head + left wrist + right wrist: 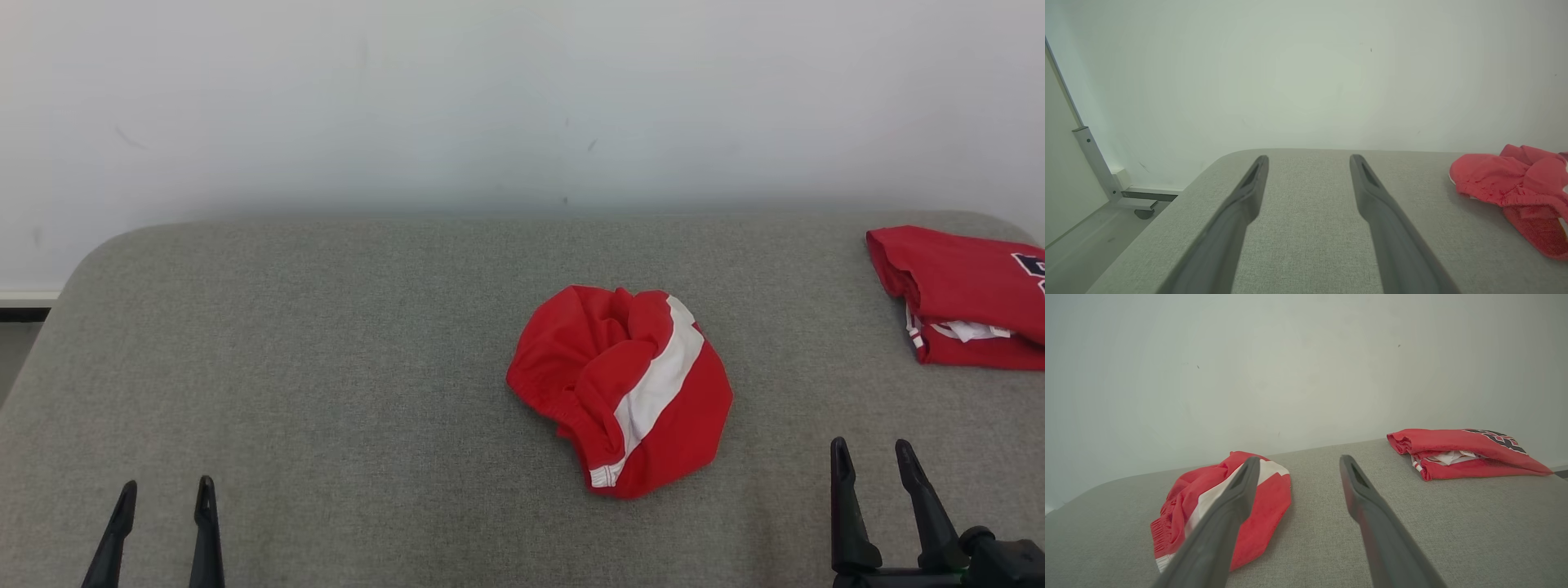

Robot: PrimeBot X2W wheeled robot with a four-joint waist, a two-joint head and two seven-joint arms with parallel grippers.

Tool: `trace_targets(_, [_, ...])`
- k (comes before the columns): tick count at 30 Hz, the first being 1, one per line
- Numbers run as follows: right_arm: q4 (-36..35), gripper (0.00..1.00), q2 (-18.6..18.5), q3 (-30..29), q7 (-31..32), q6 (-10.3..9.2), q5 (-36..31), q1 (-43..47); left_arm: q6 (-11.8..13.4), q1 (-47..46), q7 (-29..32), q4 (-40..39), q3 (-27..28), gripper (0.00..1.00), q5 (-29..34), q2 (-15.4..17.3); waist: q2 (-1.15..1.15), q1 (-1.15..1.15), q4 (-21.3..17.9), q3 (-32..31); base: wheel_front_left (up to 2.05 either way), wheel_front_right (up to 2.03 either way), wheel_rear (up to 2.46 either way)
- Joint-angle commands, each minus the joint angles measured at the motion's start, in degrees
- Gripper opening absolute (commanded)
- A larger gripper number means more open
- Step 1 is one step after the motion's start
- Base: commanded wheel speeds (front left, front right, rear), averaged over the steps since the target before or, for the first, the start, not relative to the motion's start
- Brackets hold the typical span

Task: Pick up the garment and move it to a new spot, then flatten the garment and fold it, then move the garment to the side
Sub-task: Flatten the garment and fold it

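Red garment (pixel 620 388) left of right hand (pixel 872 447)

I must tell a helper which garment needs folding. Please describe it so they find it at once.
Look at the grey padded table against the white wall. Near its middle lies a crumpled red garment in a round heap. Unlike the folded red garment at the right edge, it shows one broad white stripe.

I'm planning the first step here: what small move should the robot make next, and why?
Probably reach the right gripper forward and left toward the crumpled red garment. It lies bunched and untouched mid-table, nearer that gripper than the left gripper. Both grippers are open and empty at the near edge.
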Motion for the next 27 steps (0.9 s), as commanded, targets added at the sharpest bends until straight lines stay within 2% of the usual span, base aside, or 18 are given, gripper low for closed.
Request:
trace_targets(1, [-0.2, 1.00, 0.2, 0.1, 0.1, -0.15, -0.2, 0.6, -0.6, 0.9, -0.2, 0.2, -0.1, 1.00, 1.1, 0.3, 0.00, 0.00, 0.0, 0.0, 0.00, 0.00, 0.00])
trace_targets(10, [-0.6, 1.00, 0.3, 0.0, 0.7, -0.15, -0.4, 0.7, -2.3, 0.6, -0.2, 1.2, 0.0, 1.00, 2.1, -0.4, 0.00, 0.00, 0.0, -0.4, 0.00, 0.00, 0.00])
trace_targets(27, [-1.1, 1.00, 0.4, -0.1, 1.2, -0.15, -0.6, 0.9, -3.1, 0.1, -0.2, 1.8, 0.6, 1.00, 2.8, -1.5, 0.00, 0.00, 0.0, -0.3, 0.00, 0.00, 0.00])
